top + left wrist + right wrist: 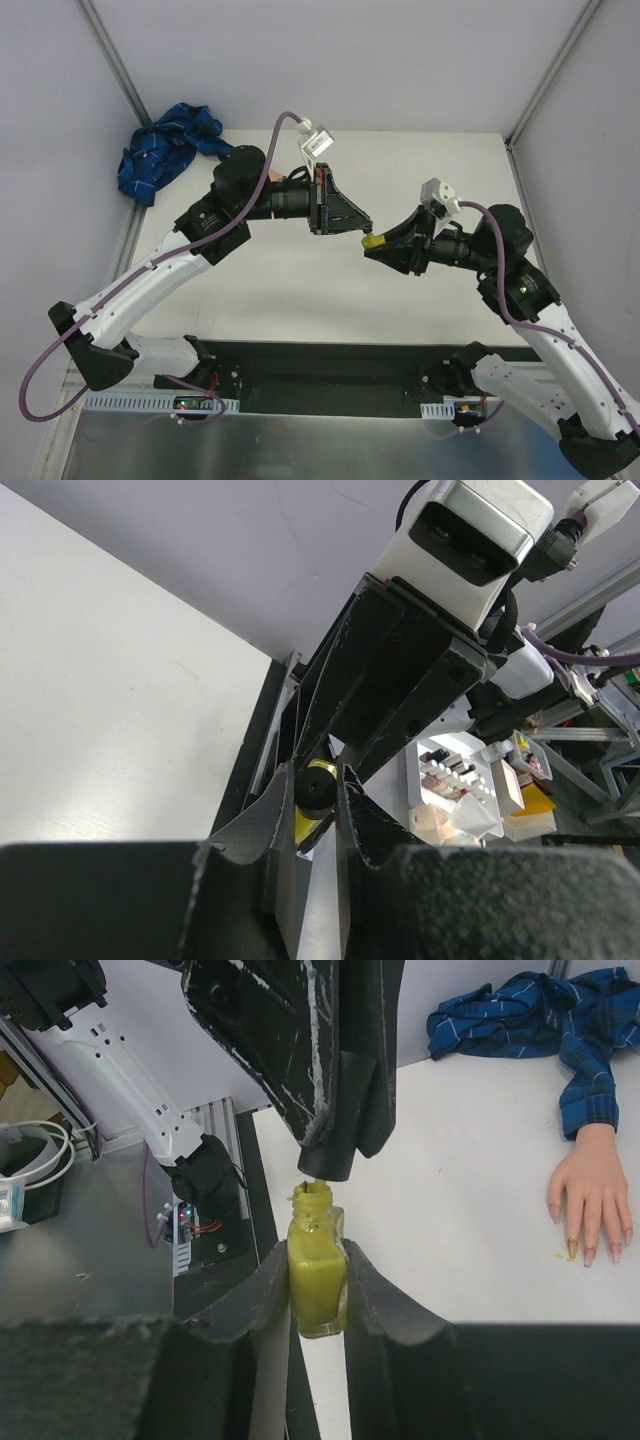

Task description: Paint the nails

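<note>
My right gripper is shut on a small open bottle of yellow polish and holds it upright above the table. My left gripper is shut on the bottle's black cap, which hangs just above the bottle's neck with the brush stem still in the opening. In the top view the two grippers meet over the table's middle, with the bottle between them. The mannequin hand lies flat at the back left, its nails pointing towards me. The top view hides the hand.
The blue plaid sleeve lies bunched at the table's back left corner. A small yellow spot marks the table beside the fingertips. A white rack of polish bottles stands beyond the table's near edge.
</note>
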You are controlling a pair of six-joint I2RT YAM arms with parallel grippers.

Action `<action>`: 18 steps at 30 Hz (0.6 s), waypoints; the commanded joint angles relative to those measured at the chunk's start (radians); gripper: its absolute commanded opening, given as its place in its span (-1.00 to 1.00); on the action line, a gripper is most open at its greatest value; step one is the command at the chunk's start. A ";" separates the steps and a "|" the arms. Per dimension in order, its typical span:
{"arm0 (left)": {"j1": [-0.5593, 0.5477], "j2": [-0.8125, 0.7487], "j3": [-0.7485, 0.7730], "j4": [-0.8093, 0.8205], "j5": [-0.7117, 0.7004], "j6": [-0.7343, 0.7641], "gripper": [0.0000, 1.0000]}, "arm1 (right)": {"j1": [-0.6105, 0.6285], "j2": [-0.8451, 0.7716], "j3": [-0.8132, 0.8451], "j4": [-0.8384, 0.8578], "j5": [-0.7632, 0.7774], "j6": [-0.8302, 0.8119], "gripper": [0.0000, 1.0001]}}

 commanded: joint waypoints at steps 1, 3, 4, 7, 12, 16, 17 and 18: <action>-0.012 0.001 0.011 0.037 0.017 0.004 -1.00 | 0.004 -0.017 0.017 0.086 -0.004 0.021 -1.00; -0.015 0.001 0.011 0.039 0.015 0.004 -1.00 | 0.003 -0.017 0.018 0.089 -0.005 0.024 -1.00; -0.015 0.001 0.011 0.037 0.014 0.005 -1.00 | 0.004 -0.014 0.018 0.092 -0.007 0.029 -1.00; -0.016 0.000 0.008 0.039 0.004 0.010 -1.00 | 0.004 -0.008 0.017 0.101 -0.013 0.033 -1.00; -0.021 0.003 0.003 0.041 0.001 0.011 -1.00 | 0.006 -0.006 0.017 0.115 -0.012 0.042 -1.00; -0.024 0.003 0.002 0.039 0.000 0.019 -1.00 | 0.009 0.006 0.017 0.118 -0.002 0.047 -1.00; -0.026 0.003 0.000 0.041 0.000 0.022 -1.00 | 0.010 0.008 0.015 0.121 0.002 0.049 -1.00; -0.029 0.001 -0.001 0.039 0.000 0.022 -1.00 | 0.013 0.006 0.012 0.121 0.007 0.053 -0.99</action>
